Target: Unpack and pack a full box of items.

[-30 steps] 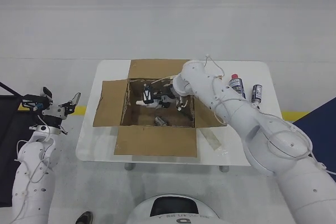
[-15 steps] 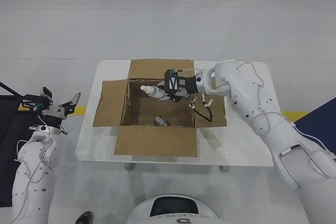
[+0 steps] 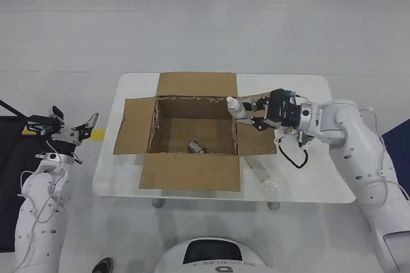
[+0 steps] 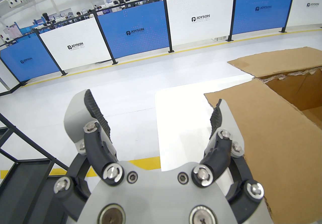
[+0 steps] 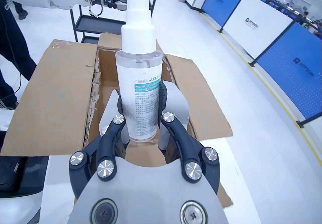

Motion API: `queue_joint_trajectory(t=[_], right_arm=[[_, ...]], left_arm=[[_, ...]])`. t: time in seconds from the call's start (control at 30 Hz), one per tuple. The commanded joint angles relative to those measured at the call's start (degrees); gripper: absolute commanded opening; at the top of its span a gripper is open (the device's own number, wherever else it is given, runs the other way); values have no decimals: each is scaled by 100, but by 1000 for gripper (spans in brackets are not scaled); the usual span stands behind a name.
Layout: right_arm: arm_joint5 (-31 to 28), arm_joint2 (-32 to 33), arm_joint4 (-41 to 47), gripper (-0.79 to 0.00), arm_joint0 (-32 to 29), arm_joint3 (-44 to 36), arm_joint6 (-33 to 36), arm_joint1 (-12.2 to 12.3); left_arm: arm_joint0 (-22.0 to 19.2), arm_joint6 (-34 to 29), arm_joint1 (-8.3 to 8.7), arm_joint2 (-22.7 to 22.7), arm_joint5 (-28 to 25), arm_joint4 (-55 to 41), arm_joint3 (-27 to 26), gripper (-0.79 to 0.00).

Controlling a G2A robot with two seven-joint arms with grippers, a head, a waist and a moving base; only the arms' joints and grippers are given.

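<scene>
The white rectangular bench [image 3: 307, 184] carries an open brown cardboard box [image 3: 190, 172], nearly emptied. The left hand [image 4: 153, 99] hangs released beyond the bench's left edge. The right hand [image 5: 141, 101] is clenched on a clear plastic spray bottle with a white pump head [image 3: 239, 109]. It holds the bottle above the box's right wall, long axis tilted but closer to upright, pump head up. One small dark object [image 3: 196, 147], perhaps a clip, is left on the box floor. Unpacking looks almost done, with repacking all ahead.

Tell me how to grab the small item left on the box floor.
Come straight down from above; the cardboard box walls block every side. The small item lies flat by the robot-side wall, so likely pinch across its middle. Its shape is too small to tell. The left gripper is open and free.
</scene>
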Motion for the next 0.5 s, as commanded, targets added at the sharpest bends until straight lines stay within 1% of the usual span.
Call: queue_joint_trajectory(t=[0.0,0.07,0.1,0.23,0.33,0.47], right_arm=[[0,123,135,-785,-158,91,221,98],[0,154,306,-785,-221,224,507,155],[0,110,473,-785,-218,299,813,187],[2,-42,932,-785,-89,604,1638,232],[154,-261,1236,-785,54,766,2132,199],[469,-672,1508,-785,417,967,2492,81]], left_arm=[[0,0,0,0,0,0,0,0],[0,0,0,0,0,0,0,0],[0,0,0,0,0,0,0,0],[0,0,0,0,0,0,0,0],[0,0,0,0,0,0,0,0],[0,0,0,0,0,0,0,0]])
